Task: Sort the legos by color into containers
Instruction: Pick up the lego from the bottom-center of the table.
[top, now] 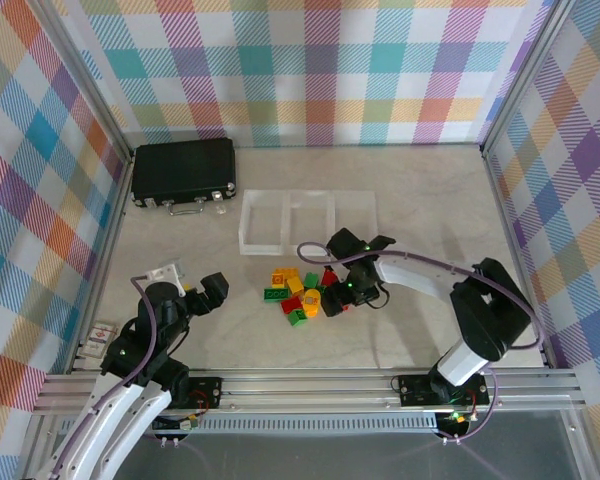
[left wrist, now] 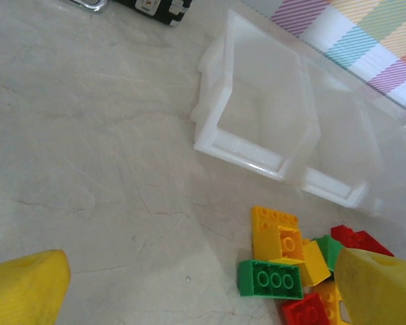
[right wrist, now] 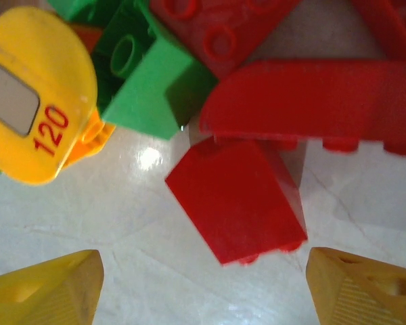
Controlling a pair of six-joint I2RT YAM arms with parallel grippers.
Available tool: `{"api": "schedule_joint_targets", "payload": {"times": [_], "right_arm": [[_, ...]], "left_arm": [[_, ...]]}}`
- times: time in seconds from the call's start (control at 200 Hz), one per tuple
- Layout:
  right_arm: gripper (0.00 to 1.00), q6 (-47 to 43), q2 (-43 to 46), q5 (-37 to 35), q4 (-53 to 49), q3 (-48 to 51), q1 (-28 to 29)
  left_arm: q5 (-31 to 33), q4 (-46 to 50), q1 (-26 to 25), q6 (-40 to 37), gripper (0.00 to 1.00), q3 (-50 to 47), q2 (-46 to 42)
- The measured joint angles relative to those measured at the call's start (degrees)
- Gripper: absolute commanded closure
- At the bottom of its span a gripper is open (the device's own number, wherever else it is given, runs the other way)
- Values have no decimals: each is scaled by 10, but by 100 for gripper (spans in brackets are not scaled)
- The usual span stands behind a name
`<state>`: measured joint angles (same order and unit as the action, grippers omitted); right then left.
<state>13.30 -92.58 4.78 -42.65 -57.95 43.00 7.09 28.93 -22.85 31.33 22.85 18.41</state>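
Plaid walls in bright checks box in a pale, marble-veined desk, smooth enough to catch a spot of lamp glare beside the bricks. The legos lie heaped at the middle, just in front of the containers. These are three low-walled, translucent white trays joined in a row, with nothing in them that I can see (so the sorting looks barely begun). A black case sits at the far left, apart from it all.

The right tool hangs directly over the heap with its yellow, ribbed fingertips spread wide. A glossy red sloped brick lies on the desk between them, untouched. That straddle suggests it is the chosen pick, since it lies free at the pile's edge. Close by are a long red curved piece, a green brick and a rounded yellow piece printed "120".

The left tool sits left of the heap, fingers apart and holding nothing, probably to stay clear of its partner.
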Motion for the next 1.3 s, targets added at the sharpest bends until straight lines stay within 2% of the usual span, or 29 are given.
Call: {"api": "schedule_joint_targets", "payload": {"times": [0.35, 0.69, 1.3], "right_arm": [[21, -44, -70, -55, -14, -65, 13], [24, -56, -79, -74, -23, -74, 21], [43, -31, -103, -138, -47, -74, 52]], "left_arm": [[5, 27, 0, 6, 0, 0, -14], [11, 39, 0, 6, 0, 0, -14], [11, 39, 0, 9, 0, -25, -26]]}}
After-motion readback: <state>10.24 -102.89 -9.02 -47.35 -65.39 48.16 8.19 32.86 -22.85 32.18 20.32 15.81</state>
